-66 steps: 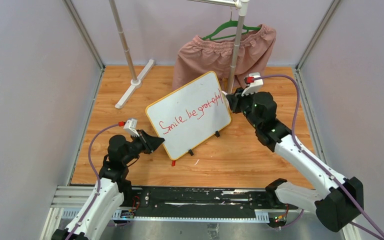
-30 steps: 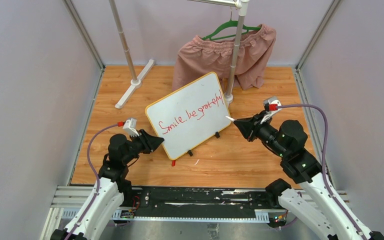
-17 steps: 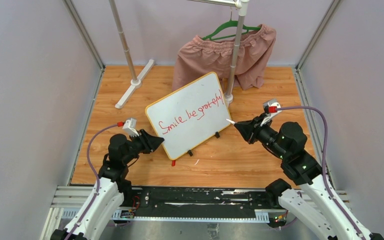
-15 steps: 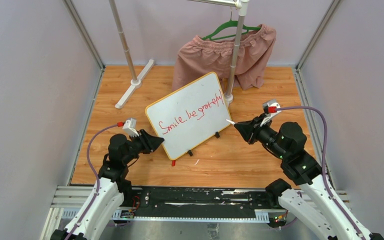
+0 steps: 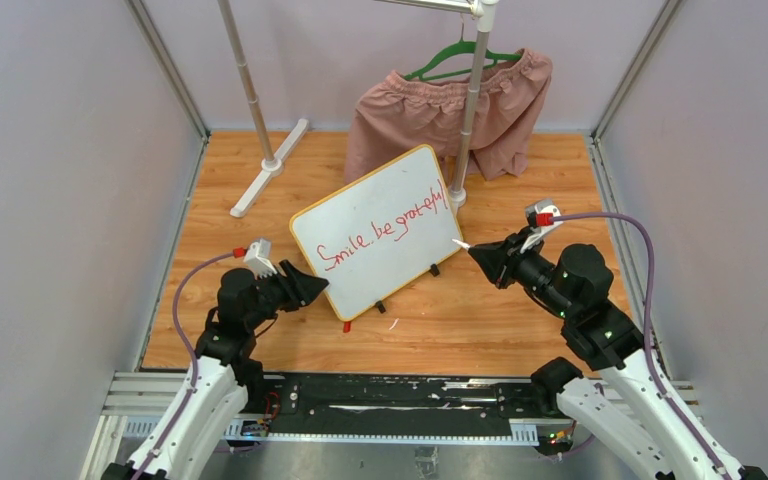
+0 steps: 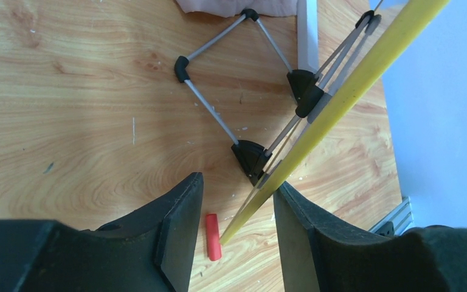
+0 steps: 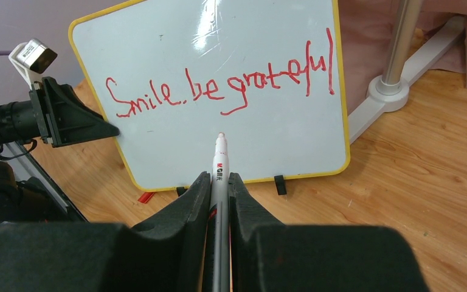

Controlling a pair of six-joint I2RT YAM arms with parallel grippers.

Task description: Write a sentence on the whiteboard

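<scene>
The whiteboard (image 5: 400,190) stands tilted on the wooden floor, yellow-rimmed, and faces the right wrist view (image 7: 267,146). The sentence (image 5: 385,228) in red cursive reads "Smile, be grateful" (image 7: 219,91). My right gripper (image 5: 482,256) is shut on a silver marker (image 7: 219,159), whose tip points at the board from a short distance, apart from it. My left gripper (image 5: 312,287) is at the board's near left edge. In the left wrist view its jaws (image 6: 237,182) stand apart with the yellow rim (image 6: 340,91) between them. A red marker cap (image 5: 347,326) lies on the floor below the board.
A clothes rack stands behind the board, with one pole (image 5: 468,110) close to its far right corner and another (image 5: 250,90) at the back left. Pink shorts (image 5: 440,110) hang on a green hanger. The board's wire stand (image 6: 213,112) props it from behind.
My right gripper pulled the marker away from the board's right end, back toward the near right, then held still. The left gripper shifted slightly at the board's edge.
</scene>
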